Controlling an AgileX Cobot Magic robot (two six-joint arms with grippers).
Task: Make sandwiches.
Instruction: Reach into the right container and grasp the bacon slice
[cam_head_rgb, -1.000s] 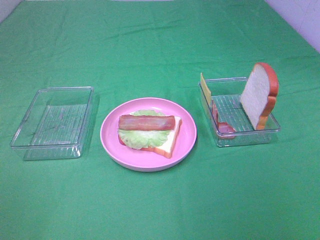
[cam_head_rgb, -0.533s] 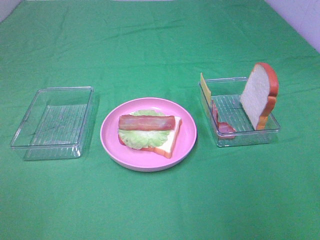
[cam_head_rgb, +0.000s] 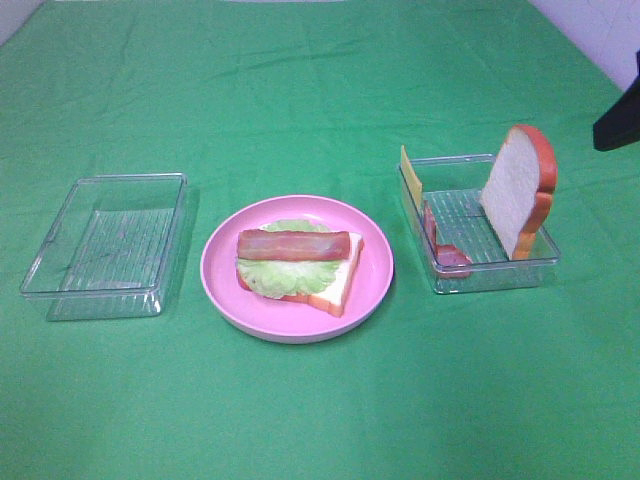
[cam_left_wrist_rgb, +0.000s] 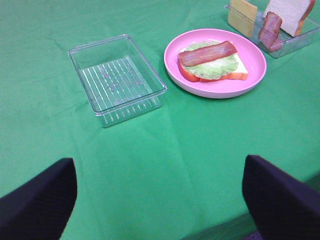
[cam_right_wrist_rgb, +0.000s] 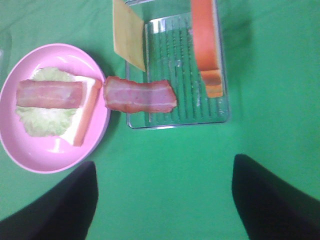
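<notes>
Both hands are free. My right hand (cam_right_wrist_rgb: 165, 200) has its fingers (cam_right_wrist_rgb: 55, 210) spread wide with nothing between them and looks down on the right tray (cam_head_rgb: 495, 280) from above the counter (cam_head_rgb: 300, 90). My left hand (cam_left_wrist_rgb: 160, 205) is spread just as wide, also holding nothing, well back from the left tray (cam_head_rgb: 100, 300). The sandwich (cam_head_rgb: 300, 268) sits on the plate (cam_head_rgb: 218, 268) between the two trays: a base slice, lettuce (cam_head_rgb: 285, 278) over it and a bacon strip (cam_head_rgb: 293, 244) on top. Not yet used, all in the right tray, are the cheese (cam_head_rgb: 410, 175) standing at the far corner on the plate side, a spare bacon (cam_right_wrist_rgb: 140, 95) leaning on the plate-side wall, and the top slice (cam_head_rgb: 512, 195) standing on edge by the wall away from the plate. I judge all of these to be light toy pieces, fairly stiff and probably slick. The cheese is thin, so I would pinch it across its flat faces at the upper edge that rises clear of the rim, with a gentle squeeze so it does not bow or squirt out. The top slice is thicker and easier: I would take it across both faces near the crust at the top and watch that it does not tip first. The stack on the plate looks loose, so anything I set down should go on flat and soft, or the bacon may slide.
</notes>
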